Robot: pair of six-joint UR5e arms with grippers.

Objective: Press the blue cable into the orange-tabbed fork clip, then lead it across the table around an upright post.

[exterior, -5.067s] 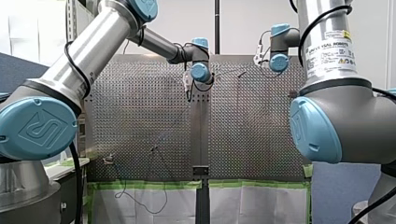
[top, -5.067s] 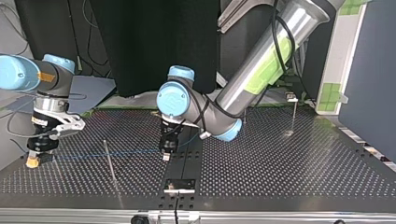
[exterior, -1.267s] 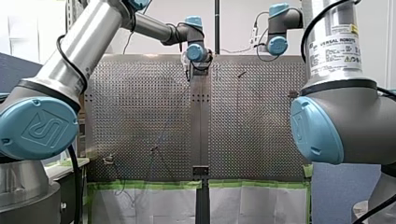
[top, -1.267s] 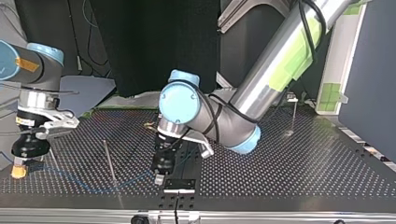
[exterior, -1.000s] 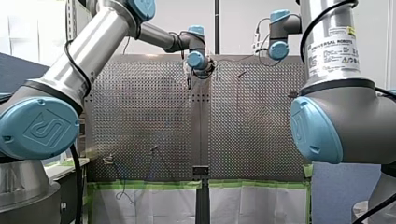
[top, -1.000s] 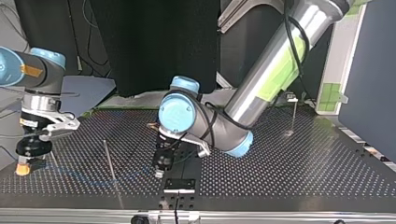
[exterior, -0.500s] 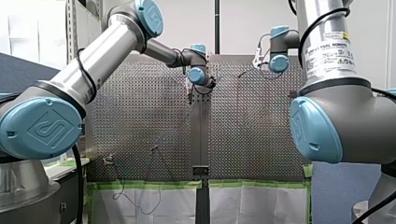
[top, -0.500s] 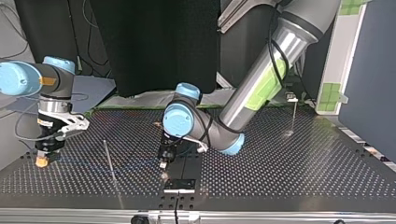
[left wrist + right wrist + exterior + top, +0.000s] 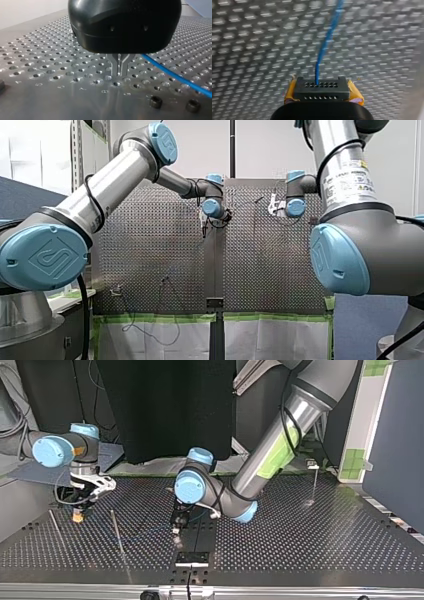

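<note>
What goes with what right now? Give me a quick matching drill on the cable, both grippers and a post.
Things:
1. cable
2. right gripper
3. left gripper
4. post

Descriptions:
A. bare metal fingers, close together
B. stands upright
C. blue
D. yellow pads, clamped on the cable

Pairs: 1-C, 2-D, 3-A, 4-B

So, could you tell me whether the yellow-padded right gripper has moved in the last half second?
Yes. In the top view my right gripper, shut on the blue cable, has shifted rightward toward the thin upright metal post.
</note>
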